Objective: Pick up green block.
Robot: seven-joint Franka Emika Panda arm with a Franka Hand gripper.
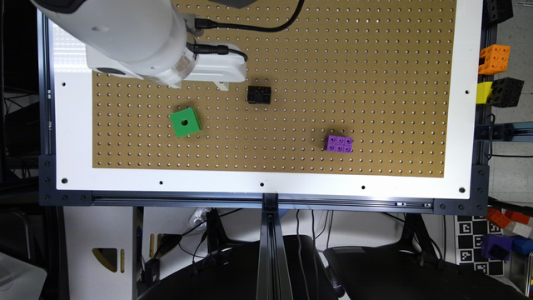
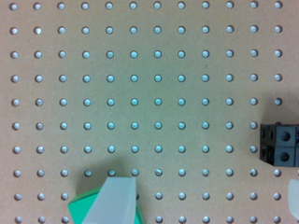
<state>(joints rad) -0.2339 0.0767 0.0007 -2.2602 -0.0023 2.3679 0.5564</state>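
Note:
The green block (image 1: 185,122), a bright green cube with one round dark hole in its top, sits on the brown pegboard (image 1: 374,83) toward the exterior view's left. My gripper (image 1: 199,81) hangs above the board just beyond the block, between it and the small black block (image 1: 259,94). In the wrist view the gripper (image 2: 203,205) is open wide with bare pegboard between its fingers. One pale finger (image 2: 114,200) covers most of the green block (image 2: 77,207), of which a corner shows. The other finger's tip is near the black block (image 2: 280,144).
A purple six-stud brick (image 1: 339,143) lies toward the exterior view's right. The white frame (image 1: 266,179) borders the pegboard. Orange (image 1: 494,59), yellow and black blocks sit off the board at the exterior view's right edge. A black cable (image 1: 250,27) runs from the wrist.

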